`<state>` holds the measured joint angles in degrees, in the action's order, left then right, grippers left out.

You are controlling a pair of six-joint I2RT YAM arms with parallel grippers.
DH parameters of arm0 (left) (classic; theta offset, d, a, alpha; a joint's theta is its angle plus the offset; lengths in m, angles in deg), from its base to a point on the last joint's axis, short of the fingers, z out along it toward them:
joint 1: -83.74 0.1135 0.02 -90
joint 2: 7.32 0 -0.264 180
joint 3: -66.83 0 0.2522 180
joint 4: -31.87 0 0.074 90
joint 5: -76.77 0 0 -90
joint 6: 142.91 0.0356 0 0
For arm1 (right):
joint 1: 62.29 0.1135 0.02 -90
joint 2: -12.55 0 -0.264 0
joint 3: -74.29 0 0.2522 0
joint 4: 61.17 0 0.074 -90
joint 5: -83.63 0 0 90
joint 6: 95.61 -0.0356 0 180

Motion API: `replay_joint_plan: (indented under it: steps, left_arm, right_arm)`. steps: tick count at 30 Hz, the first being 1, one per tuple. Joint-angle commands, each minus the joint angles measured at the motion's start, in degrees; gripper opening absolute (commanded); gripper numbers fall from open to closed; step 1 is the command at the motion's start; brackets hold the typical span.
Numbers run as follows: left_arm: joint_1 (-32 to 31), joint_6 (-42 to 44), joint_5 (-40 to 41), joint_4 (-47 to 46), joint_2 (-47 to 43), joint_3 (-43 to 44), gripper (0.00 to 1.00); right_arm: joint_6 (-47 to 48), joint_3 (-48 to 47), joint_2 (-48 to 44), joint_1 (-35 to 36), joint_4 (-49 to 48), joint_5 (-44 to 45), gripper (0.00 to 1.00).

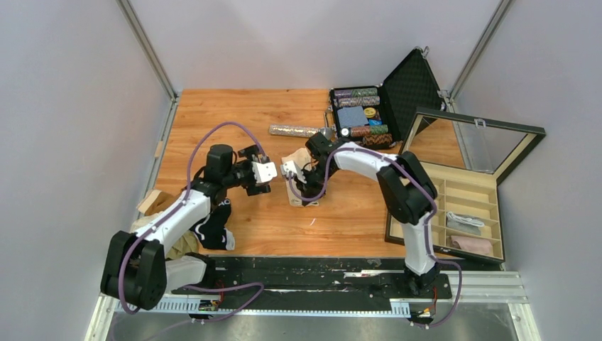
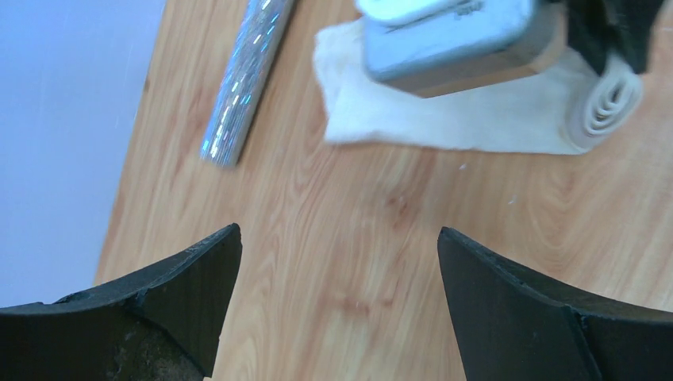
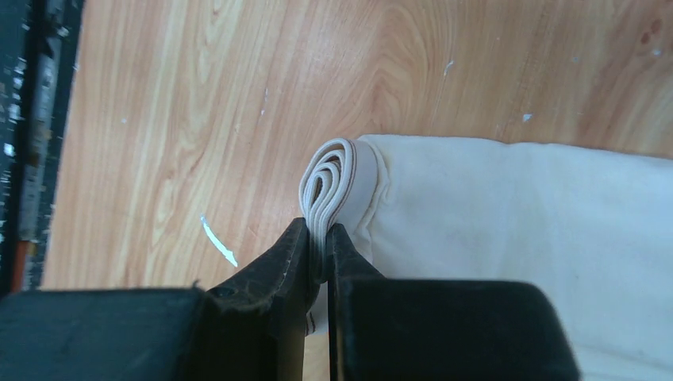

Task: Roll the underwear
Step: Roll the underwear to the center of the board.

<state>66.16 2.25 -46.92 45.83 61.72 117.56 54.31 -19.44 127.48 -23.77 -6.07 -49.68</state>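
A cream-beige underwear (image 1: 306, 201) lies on the wooden table (image 1: 227, 121) at mid-table, partly rolled. My right gripper (image 3: 318, 238) is shut on its coiled end (image 3: 329, 178); the flat part (image 3: 516, 222) spreads to the back. In the top view the right gripper (image 1: 303, 186) points down at the cloth. My left gripper (image 2: 340, 262) is open and empty over bare wood, just left of the cloth (image 2: 476, 119); in the top view it (image 1: 261, 171) faces the right gripper. More underwear, black (image 1: 213, 231) and beige (image 1: 152, 202), is piled at the near left edge under the left arm.
A glittery silver microphone (image 1: 294, 131) lies behind the cloth; it also shows in the left wrist view (image 2: 242, 79). An open black case of poker chips (image 1: 365, 117) stands at the back. A wooden compartment box (image 1: 461, 192) with a raised glass lid sits at right and holds rolled cloths (image 1: 472, 245).
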Motion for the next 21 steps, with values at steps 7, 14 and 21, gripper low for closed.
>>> replay_joint_plan:
  steps: [7, 14, 21]
  left_arm:
    - [0.18, -19.37, 16.7, 5.57, -14.95, 2.62, 1.0]
    - [0.18, -17.97, 10.89, 10.62, -21.16, 2.21, 1.0]
    - [-1.82, -8.83, 7.22, 14.1, -24.23, 2.38, 1.0]
  right_arm:
    - [2.78, -23.72, 14.83, -1.74, 37.73, -9.66, 0.0]
    - [2.92, -33.64, 21.87, -3.44, 46.27, -10.78, 0.0]
    - [-1.11, -37.18, 30.34, -5.24, 46.71, -10.56, 0.0]
